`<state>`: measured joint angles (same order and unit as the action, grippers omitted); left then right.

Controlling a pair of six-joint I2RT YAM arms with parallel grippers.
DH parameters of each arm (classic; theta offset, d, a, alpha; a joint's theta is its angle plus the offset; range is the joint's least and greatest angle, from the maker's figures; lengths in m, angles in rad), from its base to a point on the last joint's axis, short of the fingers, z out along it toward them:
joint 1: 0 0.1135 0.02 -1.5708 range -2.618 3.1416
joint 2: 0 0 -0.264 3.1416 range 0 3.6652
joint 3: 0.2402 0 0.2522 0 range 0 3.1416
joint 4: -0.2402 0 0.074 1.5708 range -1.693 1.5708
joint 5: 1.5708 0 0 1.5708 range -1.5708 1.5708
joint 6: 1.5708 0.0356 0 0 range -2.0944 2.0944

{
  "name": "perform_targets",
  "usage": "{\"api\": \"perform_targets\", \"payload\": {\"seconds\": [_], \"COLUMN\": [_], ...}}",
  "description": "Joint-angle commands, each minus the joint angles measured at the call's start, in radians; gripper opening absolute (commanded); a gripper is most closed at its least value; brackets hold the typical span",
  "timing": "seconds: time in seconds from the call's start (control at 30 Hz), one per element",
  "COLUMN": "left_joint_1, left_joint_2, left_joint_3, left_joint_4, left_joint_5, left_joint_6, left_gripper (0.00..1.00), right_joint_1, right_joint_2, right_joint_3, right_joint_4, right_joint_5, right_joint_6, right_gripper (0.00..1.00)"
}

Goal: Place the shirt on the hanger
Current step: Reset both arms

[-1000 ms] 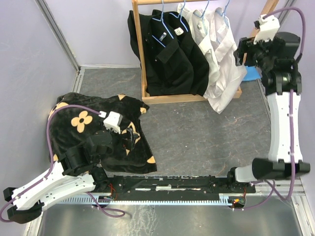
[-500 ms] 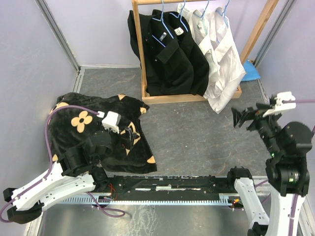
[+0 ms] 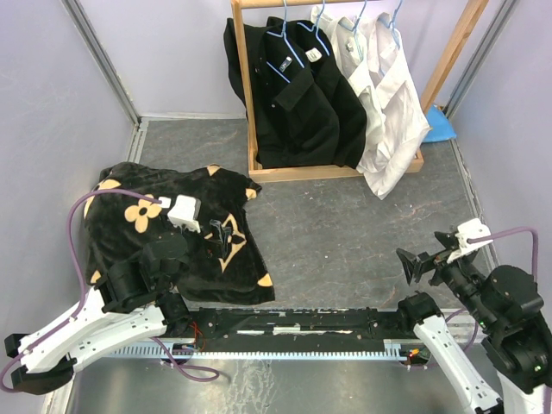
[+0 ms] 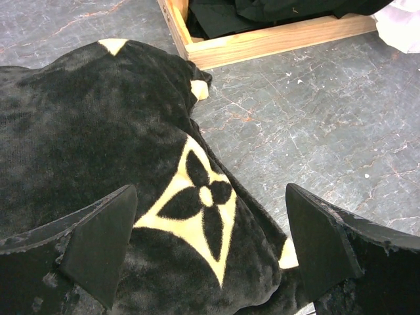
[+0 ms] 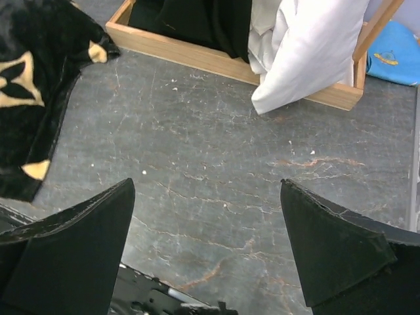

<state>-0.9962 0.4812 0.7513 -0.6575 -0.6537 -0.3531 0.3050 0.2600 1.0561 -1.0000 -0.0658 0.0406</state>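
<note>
The white shirt [image 3: 395, 99] hangs at the right end of the rack on a light-blue hanger [image 3: 395, 21], its hem draped over the rack's base. Its lower part [image 5: 308, 46] shows at the top of the right wrist view. My right gripper [image 3: 424, 260] [image 5: 207, 184] is open and empty, well above the bare floor at the near right, well away from the shirt. My left gripper [image 3: 220, 237] [image 4: 210, 197] is open and empty, hovering over the black cloth with tan flower motifs [image 4: 98, 131].
The wooden rack [image 3: 244, 95] stands at the back with black shirts [image 3: 297, 95] and another white one [image 3: 355, 52] on blue hangers. The flowered cloth [image 3: 147, 216] covers the floor at the left. A blue object [image 3: 440, 128] lies behind the rack's right post.
My right arm has swung down from the rack's right end to the near right, and its jaws have opened wider. The left arm has drawn back slightly.
</note>
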Motion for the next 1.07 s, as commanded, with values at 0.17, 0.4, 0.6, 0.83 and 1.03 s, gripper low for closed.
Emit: {"api": "perform_targets", "payload": {"seconds": [0.17, 0.4, 0.6, 0.83, 1.03], "left_joint_1": [-0.001, -0.001, -0.001, -0.001, -0.002], "left_joint_2": [-0.01, -0.012, -0.024, -0.035, -0.033], "left_joint_3": [0.006, 0.008, 0.008, 0.005, 0.005], "left_joint_4": [0.01, 0.007, 0.005, 0.006, 0.006], "left_joint_5": [-0.052, -0.056, -0.06, -0.066, -0.064], "left_joint_6": [-0.042, -0.042, -0.044, -0.046, -0.046], "left_gripper": [1.0, 1.0, 1.0, 1.0, 1.0], "right_joint_1": [0.078, 0.078, 0.077, 0.078, 0.076], "right_joint_2": [-0.092, -0.222, -0.217, -0.206, -0.174], "right_joint_3": [0.03, -0.103, -0.103, -0.108, -0.105], "right_joint_4": [0.004, 0.114, 0.085, 0.082, 0.083], "right_joint_5": [0.258, 0.437, 0.479, 0.48, 0.465], "right_joint_6": [0.044, 0.262, 0.291, 0.289, 0.279], "right_gripper": [0.99, 0.99, 0.99, 0.99, 0.99]}}
